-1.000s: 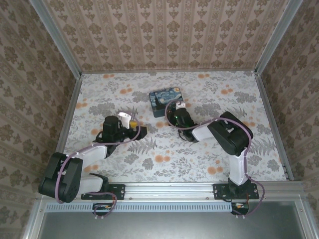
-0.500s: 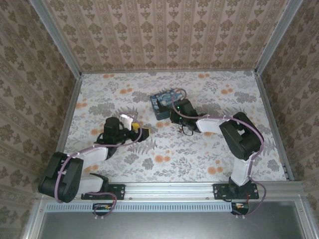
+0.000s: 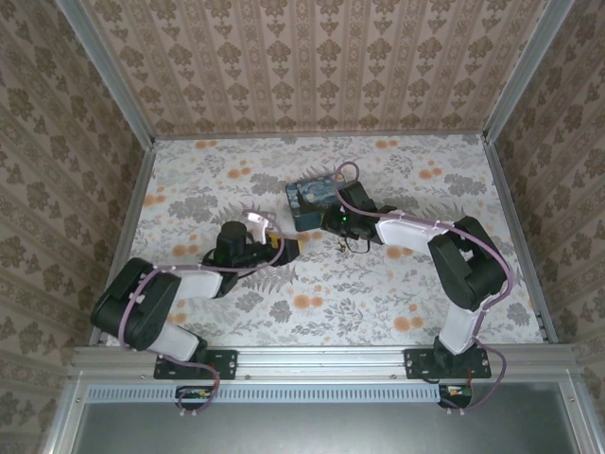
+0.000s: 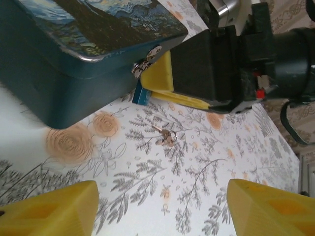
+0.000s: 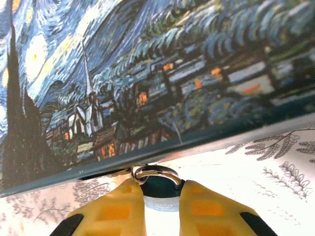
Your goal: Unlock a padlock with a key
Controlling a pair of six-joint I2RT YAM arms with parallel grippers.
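Floral surface (image 3: pixel 406 274) carries starry-night box (image 3: pixel 312 194). The left pincer (image 4: pixel 162 206) is spread wide, empty, facing box. The right pincer (image 5: pixel 160 196) is pinching padlock (image 5: pixel 160 189) at box's front latch (image 4: pixel 146 58). The key (image 4: pixel 165 136) lies loose on surface near padlock.

Quick tally, was pretty short: one painted box (image 3: pixel 307 197), one padlock (image 4: pixel 140 95), one key (image 4: pixel 165 136) (maybe tiny bunch, couldn't tell), one floral table (image 3: pixel 425 284). Two grippers, left gripper (image 4: pixel 160 209) plus right gripper (image 5: pixel 160 209), four yellow fingertips (image 4: pixel 49 209) total.
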